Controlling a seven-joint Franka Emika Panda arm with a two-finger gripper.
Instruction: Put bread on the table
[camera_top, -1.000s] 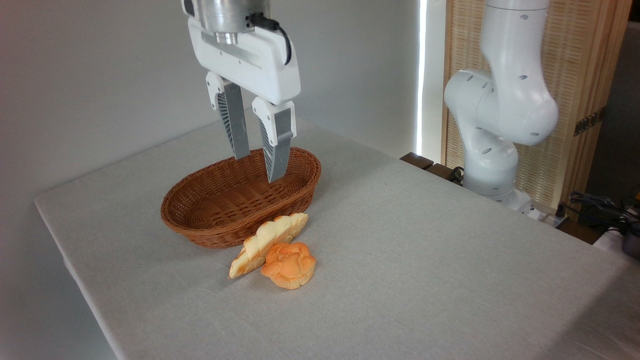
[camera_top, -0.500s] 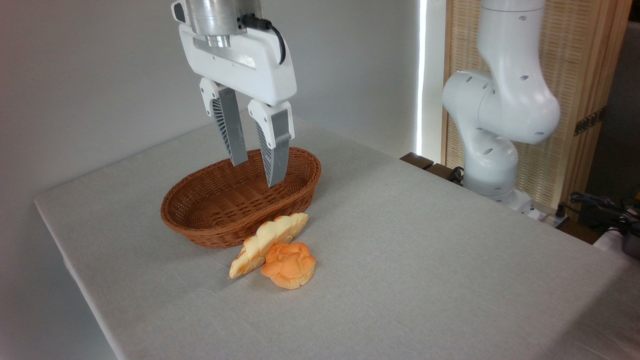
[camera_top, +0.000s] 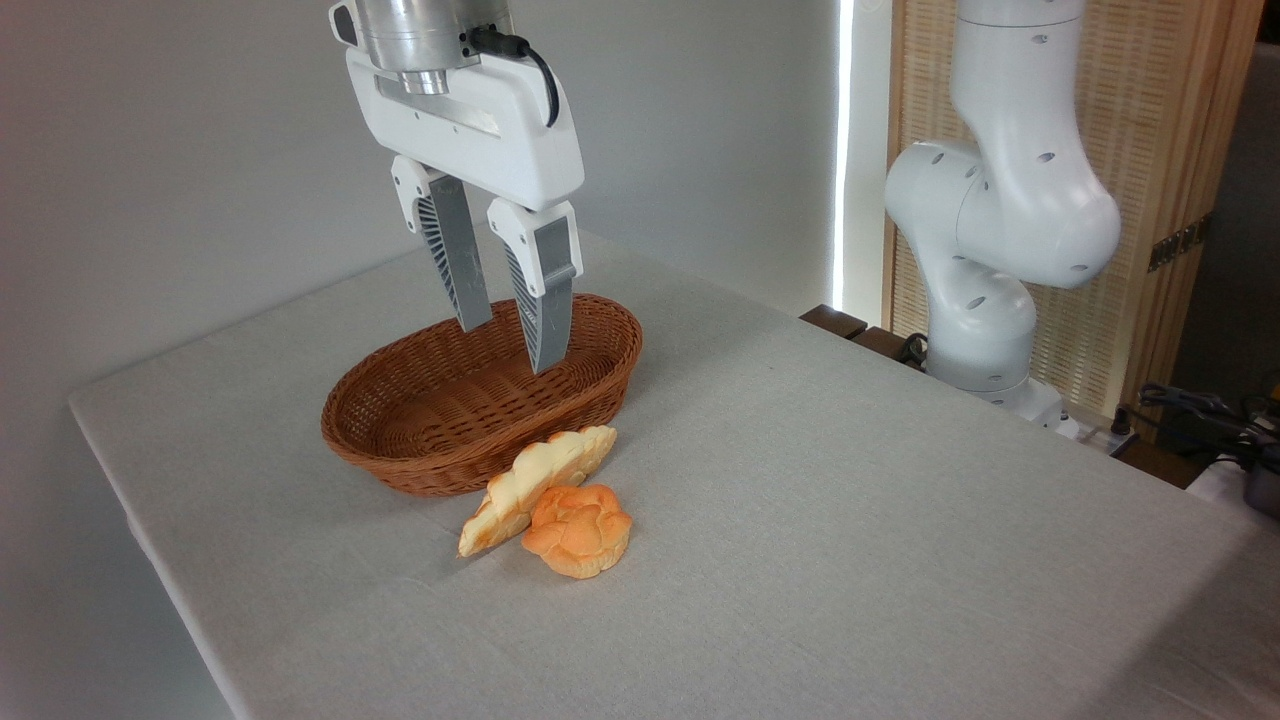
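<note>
The gripper (camera_top: 510, 345) hangs above the wicker basket (camera_top: 480, 405), its fingers apart and holding nothing; over the last second it has drifted slightly to the left, while nothing else on the counter (camera_top: 850, 520) has moved; the bread (camera_top: 535, 487) lies on the cloth just in front of the basket, its upper end close against the basket's wall and its side touching the round orange bun (camera_top: 578, 530); the basket shows empty. Judging from this, the loaf is already out and resting on the counter, so the task looks done, and the arm's sideways drift reads as a retreat rather than a new approach.
</note>
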